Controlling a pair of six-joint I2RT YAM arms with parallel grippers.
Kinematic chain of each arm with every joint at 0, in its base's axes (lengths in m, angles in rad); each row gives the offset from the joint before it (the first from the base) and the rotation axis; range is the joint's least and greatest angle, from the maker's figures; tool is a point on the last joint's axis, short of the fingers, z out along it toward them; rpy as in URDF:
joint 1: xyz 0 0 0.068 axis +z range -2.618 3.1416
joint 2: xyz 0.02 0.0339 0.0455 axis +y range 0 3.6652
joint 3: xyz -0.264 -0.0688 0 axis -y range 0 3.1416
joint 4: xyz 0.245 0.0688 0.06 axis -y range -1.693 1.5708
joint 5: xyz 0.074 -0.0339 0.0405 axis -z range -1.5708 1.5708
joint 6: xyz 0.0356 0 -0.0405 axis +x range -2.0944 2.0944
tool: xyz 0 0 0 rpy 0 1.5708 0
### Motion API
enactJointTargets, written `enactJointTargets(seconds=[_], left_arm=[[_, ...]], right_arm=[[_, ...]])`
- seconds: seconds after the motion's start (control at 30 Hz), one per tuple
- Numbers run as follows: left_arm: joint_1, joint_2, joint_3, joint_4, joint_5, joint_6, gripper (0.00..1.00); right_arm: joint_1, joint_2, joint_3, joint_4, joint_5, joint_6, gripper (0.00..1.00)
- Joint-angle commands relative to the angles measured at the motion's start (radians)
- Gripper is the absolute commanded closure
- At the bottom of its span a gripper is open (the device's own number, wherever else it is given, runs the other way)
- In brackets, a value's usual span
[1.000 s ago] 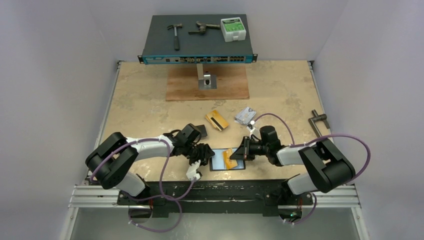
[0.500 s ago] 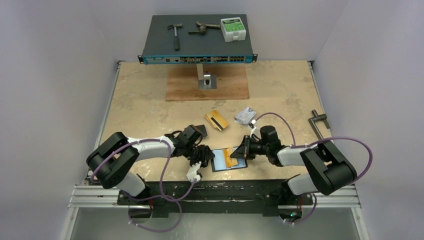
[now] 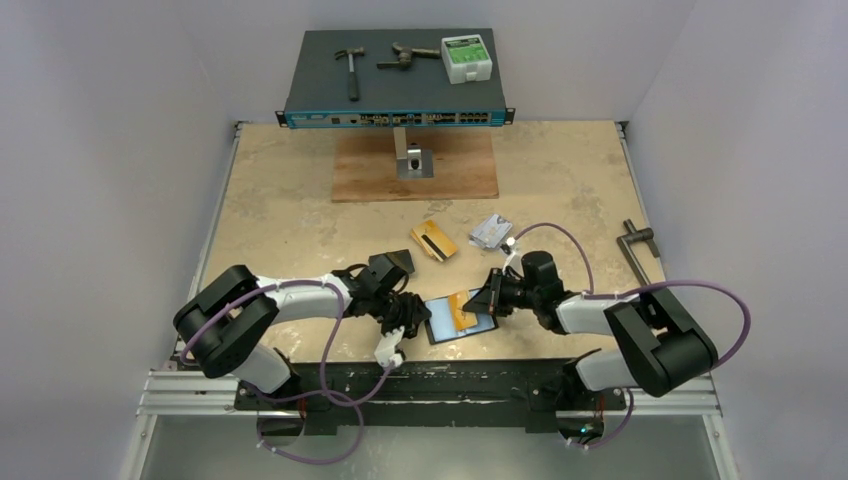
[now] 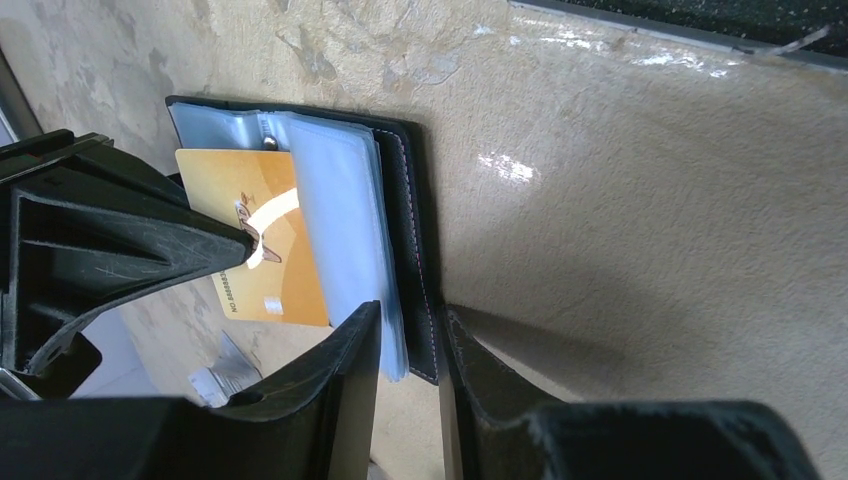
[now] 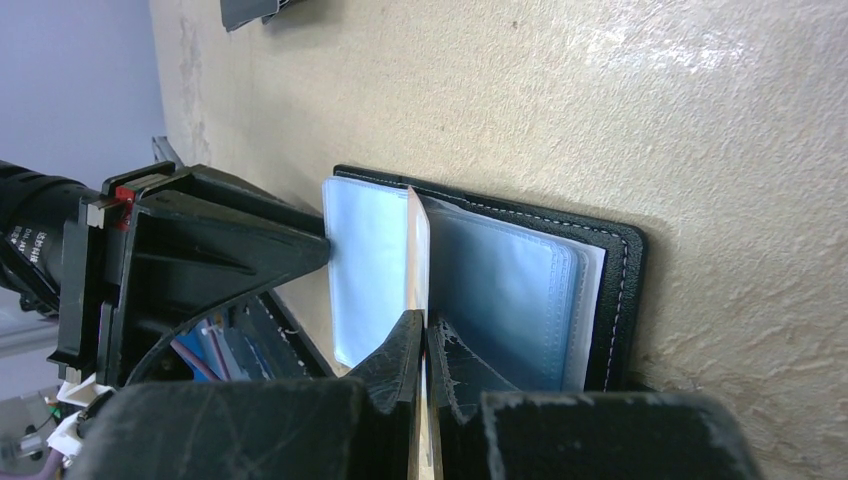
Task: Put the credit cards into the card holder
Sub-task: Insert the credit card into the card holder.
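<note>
walls (image 3: 120, 100) plain grey-white | table (image 3: 290, 210) beige, mottled | wooden board (image 3: 460, 170) at far side | light even

I see the whole table (image 3: 300, 220) from high above its near edge, while my two wrist cameras look in close from opposite sides, both catching the open holder (image 4: 412, 200) and card (image 4: 288, 272).

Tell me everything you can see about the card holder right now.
The card holder is a small black leather-looking wallet with pale stitching, lying open on the table near its front edge. Cloudy pale blue pockets are stacked inside. The left pincer clamps one edge, cover and sleeves together. A gold card, pinched by the right pincer, sits partly under one sleeve.
</note>
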State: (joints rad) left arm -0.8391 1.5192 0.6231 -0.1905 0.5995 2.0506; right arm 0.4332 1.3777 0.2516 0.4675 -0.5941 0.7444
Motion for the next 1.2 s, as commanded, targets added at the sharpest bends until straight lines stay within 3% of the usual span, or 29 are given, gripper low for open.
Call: enactJointTargets(seconds=[0.0, 0.57, 0.67, 0.77, 1.0, 1.17], left_arm=[[-0.021, -0.001, -0.012, 0.017, 0.012, 0.221, 0.74], [-0.040, -0.012, -0.029, 0.036, -0.030, 0.179, 0.82], [-0.047, -0.015, -0.028, 0.035, -0.047, 0.162, 0.83], [-0.051, -0.021, -0.029, 0.031, -0.060, 0.149, 0.84], [-0.058, -0.026, -0.034, 0.020, -0.083, 0.133, 0.86], [-0.063, -0.020, -0.027, 0.029, -0.087, 0.121, 0.87]], right_arm=[[0.017, 0.023, -0.034, 0.045, -0.006, -0.016, 1.00], [0.075, 0.022, -0.101, 0.099, -0.005, 0.054, 0.99], [0.081, 0.024, -0.108, 0.091, 0.014, 0.067, 0.86], [0.098, -0.001, -0.105, 0.044, 0.049, 0.075, 0.83], [0.118, -0.070, -0.105, -0.037, 0.088, 0.078, 0.82], [0.121, -0.118, -0.104, -0.104, 0.091, 0.061, 0.87]])
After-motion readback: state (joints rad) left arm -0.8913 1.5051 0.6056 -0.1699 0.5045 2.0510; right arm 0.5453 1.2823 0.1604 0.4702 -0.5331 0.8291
